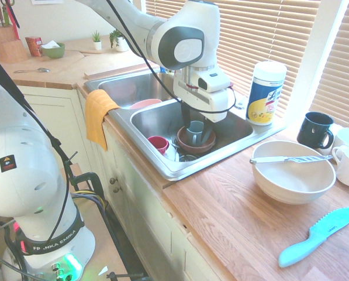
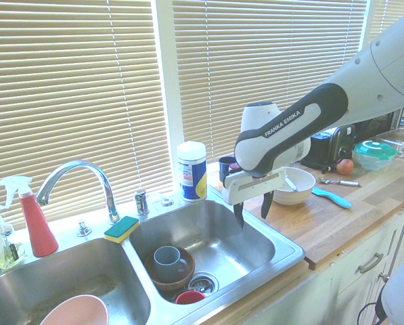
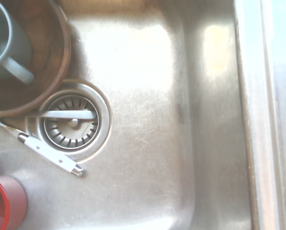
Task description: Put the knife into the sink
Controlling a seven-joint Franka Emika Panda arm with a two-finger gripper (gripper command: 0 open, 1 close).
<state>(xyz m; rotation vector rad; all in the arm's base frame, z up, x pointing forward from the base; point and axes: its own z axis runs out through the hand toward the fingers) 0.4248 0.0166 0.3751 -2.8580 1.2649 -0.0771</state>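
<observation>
Blue plastic knife [image 1: 318, 236] closest to us, decoy. Gripper [image 2: 253, 211] hangs over sink [image 1: 221, 153], jaws apart, empty. Silver knife [image 1: 290, 159] sits across white bowl [image 1: 293, 181] rim, well right of sink. We reckon slippery pinch, bowl tips, or wrong knife grabbed.

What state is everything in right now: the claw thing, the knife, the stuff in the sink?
gripper: open, empty, above the sink
knife: lying across the white bowl's rim
white bowl: upright on the counter
sink: no water running
grey mug: upright inside the brown bowl
yellow cloth: draped over the sink edge
</observation>
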